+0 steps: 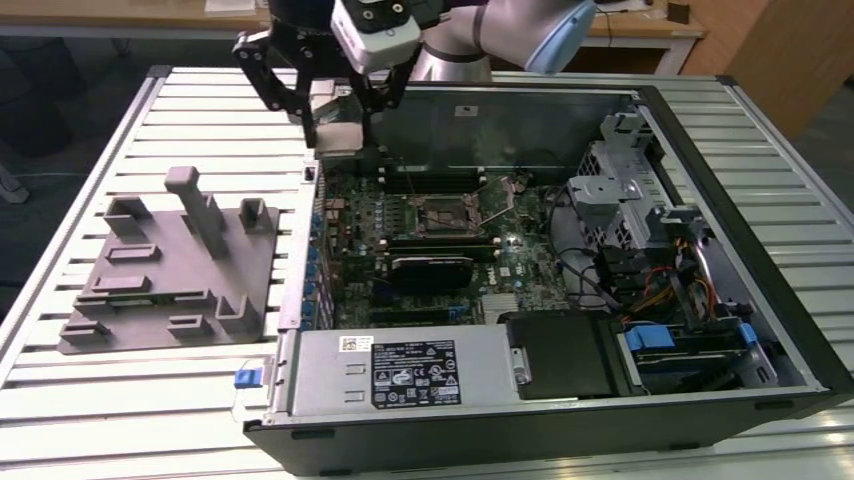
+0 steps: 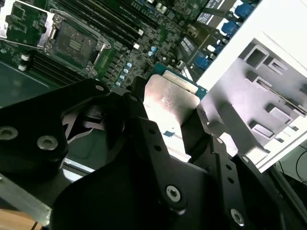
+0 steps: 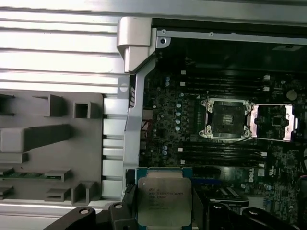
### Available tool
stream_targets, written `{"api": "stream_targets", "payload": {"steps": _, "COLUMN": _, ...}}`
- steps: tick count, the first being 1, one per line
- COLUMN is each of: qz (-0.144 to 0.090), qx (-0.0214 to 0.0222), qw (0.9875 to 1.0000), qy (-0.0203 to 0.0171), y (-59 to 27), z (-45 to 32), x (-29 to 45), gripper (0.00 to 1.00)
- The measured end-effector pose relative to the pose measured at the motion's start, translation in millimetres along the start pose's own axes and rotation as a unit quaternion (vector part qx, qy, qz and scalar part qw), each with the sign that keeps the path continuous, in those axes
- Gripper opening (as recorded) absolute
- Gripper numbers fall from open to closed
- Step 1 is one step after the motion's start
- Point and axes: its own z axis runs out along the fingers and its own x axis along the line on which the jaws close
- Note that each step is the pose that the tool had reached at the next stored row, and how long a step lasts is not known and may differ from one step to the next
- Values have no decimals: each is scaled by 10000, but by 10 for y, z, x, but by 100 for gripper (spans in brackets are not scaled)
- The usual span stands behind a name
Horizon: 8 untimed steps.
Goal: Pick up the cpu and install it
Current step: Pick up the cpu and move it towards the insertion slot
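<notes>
My gripper (image 1: 339,140) is shut on the cpu (image 1: 340,136), a small square chip with a silvery top. It hangs above the far corner of the open computer case, on the exterior view's left. Both wrist views show the cpu (image 3: 164,201) (image 2: 170,103) clamped between the black fingers (image 3: 125,211), its metal lid in plain sight. The motherboard socket (image 1: 445,212) (image 3: 225,120) (image 2: 72,43) stands open and empty, with its metal frame (image 3: 271,122) flipped aside. The chip is still some way off from the socket, over the board's edge.
A grey fixture block (image 1: 174,270) (image 3: 48,143) with slots and posts sits on the slatted table at the exterior view's left of the case. Inside the case are the case wall (image 1: 534,110), a drive cage (image 1: 627,200), cables and a power supply (image 1: 387,370).
</notes>
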Motion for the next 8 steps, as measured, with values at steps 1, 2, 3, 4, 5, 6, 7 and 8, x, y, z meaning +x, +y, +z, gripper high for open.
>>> {"api": "stream_targets", "payload": {"steps": 1, "qz": 0, "qx": 0, "qw": 10000, "qy": 1, "y": 4, "z": 3, "x": -22, "gripper": 54}}
{"api": "stream_targets", "payload": {"steps": 2, "qz": 0, "qx": -1, "qw": 10000, "qy": 0, "y": 12, "z": 7, "x": -46, "gripper": 54}}
{"api": "stream_targets", "payload": {"steps": 3, "qz": 0, "qx": -1, "qw": 10000, "qy": 0, "y": 20, "z": 11, "x": -68, "gripper": 54}}
{"api": "stream_targets", "payload": {"steps": 4, "qz": 0, "qx": -1, "qw": 10000, "qy": 0, "y": 27, "z": 13, "x": -88, "gripper": 54}}
{"api": "stream_targets", "payload": {"steps": 5, "qz": 0, "qx": -1, "qw": 10000, "qy": 0, "y": 38, "z": 16, "x": -112, "gripper": 54}}
{"api": "stream_targets", "payload": {"steps": 6, "qz": 0, "qx": -1, "qw": 10000, "qy": -1, "y": 50, "z": 18, "x": -135, "gripper": 54}}
{"api": "stream_targets", "payload": {"steps": 7, "qz": 0, "qx": -1, "qw": 10000, "qy": -1, "y": 61, "z": 20, "x": -158, "gripper": 54}}
{"api": "stream_targets", "payload": {"steps": 8, "qz": 0, "qx": 0, "qw": 10000, "qy": -1, "y": 74, "z": 22, "x": -182, "gripper": 54}}
